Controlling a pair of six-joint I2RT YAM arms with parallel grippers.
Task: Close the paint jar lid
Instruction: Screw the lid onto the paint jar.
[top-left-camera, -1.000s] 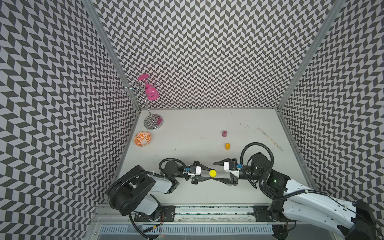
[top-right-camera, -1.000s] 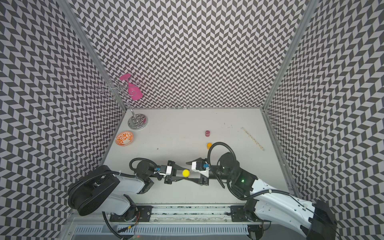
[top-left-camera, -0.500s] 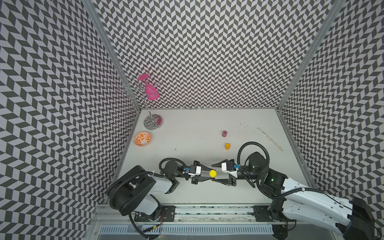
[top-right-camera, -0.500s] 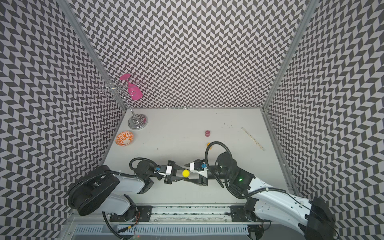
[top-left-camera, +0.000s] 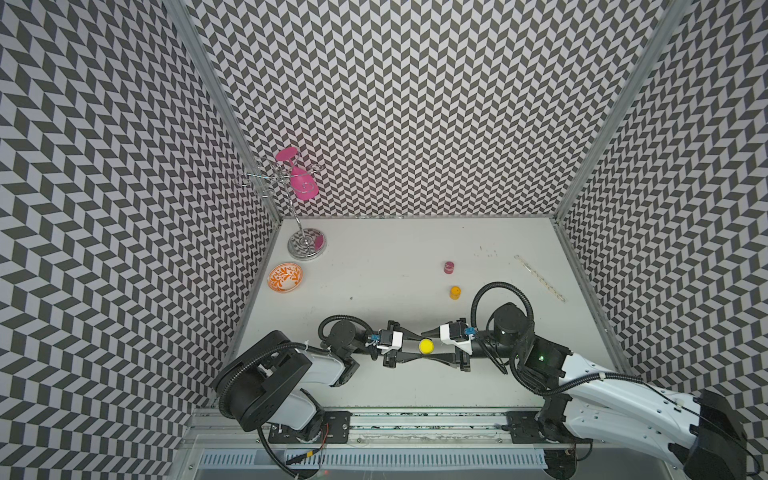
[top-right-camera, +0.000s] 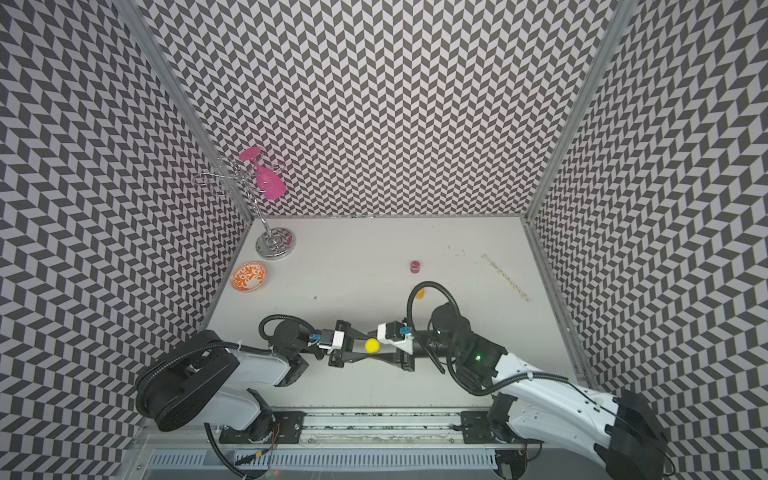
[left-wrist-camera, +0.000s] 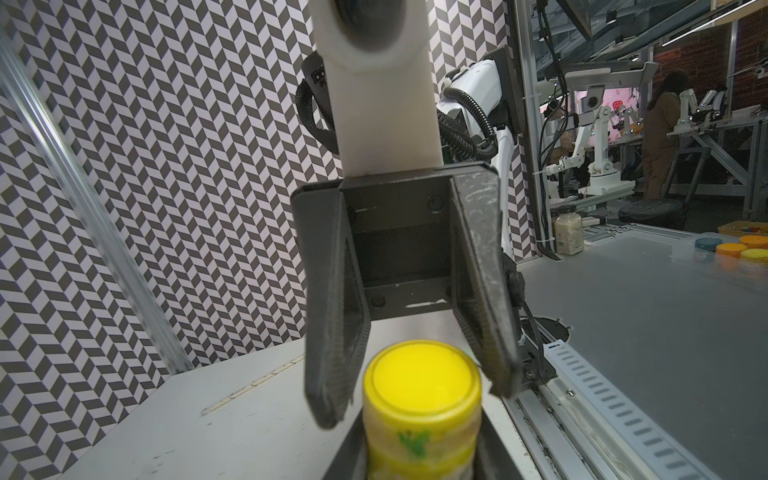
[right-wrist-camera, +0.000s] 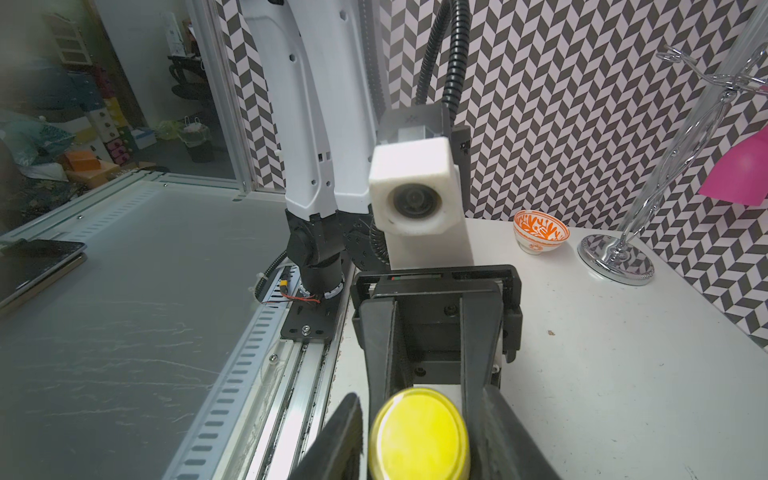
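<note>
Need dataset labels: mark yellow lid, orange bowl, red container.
yellow lid (top-left-camera: 426, 357), in a top view, top centre.
orange bowl (top-left-camera: 284, 277), in a top view, inner floor.
red container (top-left-camera: 448, 267), in a top view, top face.

Left gripper (top-left-camera: 419, 349) and right gripper (top-left-camera: 429, 348) are facing tip to tip near the front of the tabletop (top-left-camera: 395, 270), jaws bracketing a yellow-topped paint jar (top-left-camera: 426, 358). Red pot (top-left-camera: 448, 267) and orange pot (top-left-camera: 455, 292) are standing well behind; a patterned bowl (top-left-camera: 284, 278) is sitting far left.

The paint jar (left-wrist-camera: 419, 451) was held upright in the air near the bench's (top-left-camera: 395, 286) front edge, its clear body streaked with yellow and a green smear. Its round yellow lid (left-wrist-camera: 422, 380) sat on top.
</note>
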